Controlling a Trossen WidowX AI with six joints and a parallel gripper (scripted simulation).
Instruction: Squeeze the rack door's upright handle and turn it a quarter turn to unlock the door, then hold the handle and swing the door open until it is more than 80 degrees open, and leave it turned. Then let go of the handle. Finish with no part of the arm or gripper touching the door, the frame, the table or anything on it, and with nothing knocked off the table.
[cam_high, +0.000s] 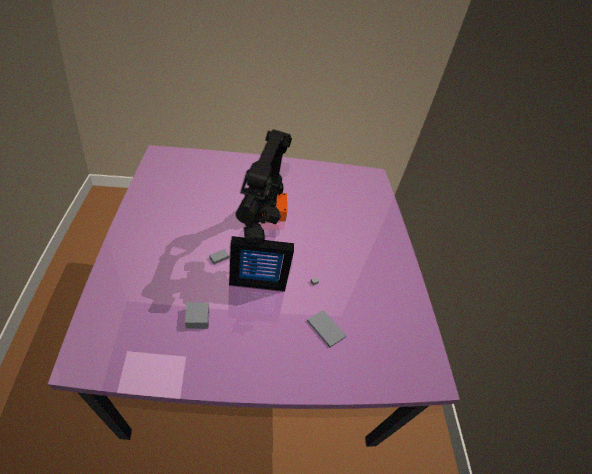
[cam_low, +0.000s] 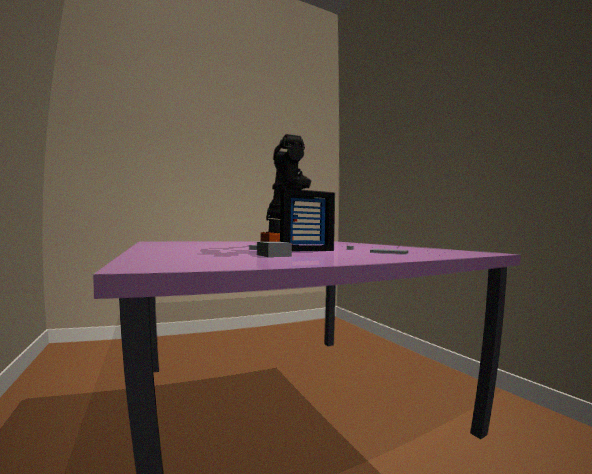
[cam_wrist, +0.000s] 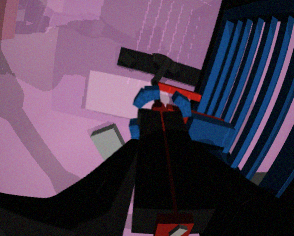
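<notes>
The rack's black frame (cam_high: 257, 286) (cam_low: 328, 220) stands upright on the table. Its blue slatted door (cam_high: 241, 265) (cam_low: 323, 222) (cam_wrist: 212, 85) fills the frame and looks closed. The handle (cam_wrist: 150, 172) is a black upright bar with a thin red line, beside a blue block and a red strip on the door's arm side. The top and exterior views hide the handle behind the door. My gripper (cam_wrist: 163, 149) comes down from above with one dark finger on each side of the bar, and looks shut on it. How far the handle is turned is hard to tell.
A grey block (cam_high: 197, 315) (cam_low: 274, 249) and a flat grey slab (cam_high: 326, 328) (cam_low: 389, 251) lie on the rack's far side from the arm. Smaller grey pieces lie left (cam_high: 219, 256) and right (cam_high: 314, 281) of the frame. An orange box (cam_high: 282, 205) (cam_low: 270, 236) is beside the arm.
</notes>
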